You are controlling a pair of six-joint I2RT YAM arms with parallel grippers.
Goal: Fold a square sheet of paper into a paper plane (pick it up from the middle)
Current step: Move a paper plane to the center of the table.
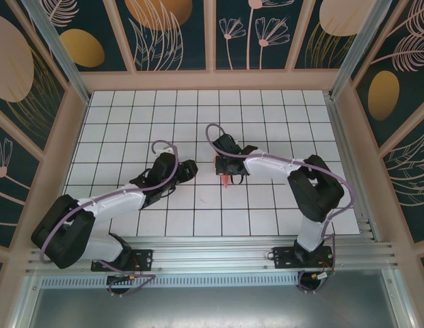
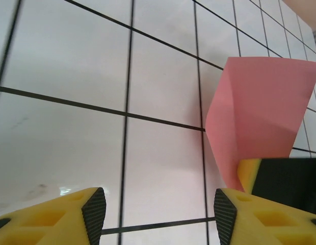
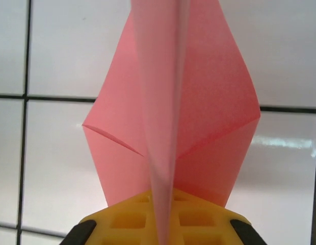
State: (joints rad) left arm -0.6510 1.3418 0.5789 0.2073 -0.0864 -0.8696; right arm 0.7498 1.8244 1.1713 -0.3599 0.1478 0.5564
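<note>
- Right jaws clenched on the folded pink paper (image 3: 209,132), pinching its centre ridge between the yellow pads (image 3: 97,227). The flaps fan out to either side.
- Left jaws stand apart with nothing between them, just tiled tabletop (image 2: 61,92) in the gap.
- From above, the paper sits at the right arm's (image 1: 267,164) tip, mid tabletop, near the left arm (image 1: 172,171) but not touching it. Can't tell whether its point touches the tiles.
- In the left wrist view, the paper stands up just beside the left fingers (image 2: 94,209), with a right finger (image 2: 285,176) on its lower edge.
- Likely reason: gripping the ridge keeps the layers shut and the wings free.
- Left jaws look ready to take or press a fold.
- Looks far along: kite shape with a centre crease.
</note>
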